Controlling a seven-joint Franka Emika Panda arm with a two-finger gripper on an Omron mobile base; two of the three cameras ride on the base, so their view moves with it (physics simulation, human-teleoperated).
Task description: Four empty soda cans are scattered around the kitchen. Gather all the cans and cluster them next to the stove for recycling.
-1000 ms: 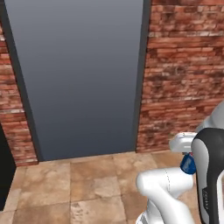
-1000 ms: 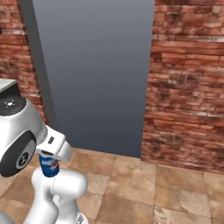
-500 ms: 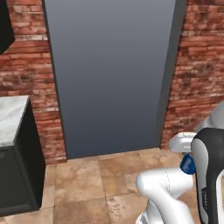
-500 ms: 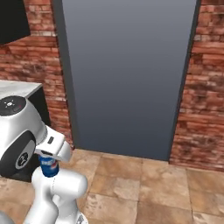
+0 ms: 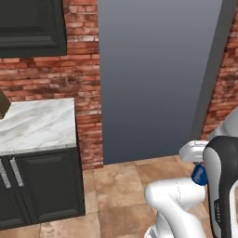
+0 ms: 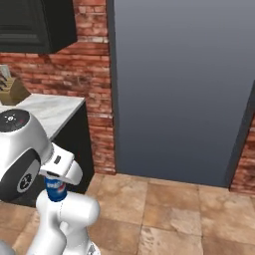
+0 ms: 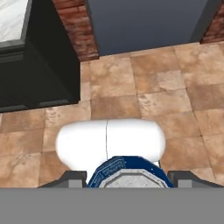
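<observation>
A blue soda can (image 7: 124,171) with a silver top sits between my fingertips (image 7: 72,178), and my gripper (image 7: 127,178) is shut on it. In the left base view the same can (image 5: 199,175) hangs under the white hand, close to the arm's body at the lower right. From the right base the can (image 6: 56,189) shows low at the left, held upright above the tiled floor. The stove is out of view.
A dark base cabinet with a white marble counter (image 5: 37,124) stands at the left, with a dark upper cabinet (image 5: 30,25) above it. A tall grey panel (image 5: 153,79) is set in the red brick wall (image 5: 83,69) ahead. Tan floor tiles (image 7: 144,92) lie open below.
The whole scene has slid to the right, so the base has moved or turned. The counter and dark cabinets have come into view at the left. The can stays gripped.
</observation>
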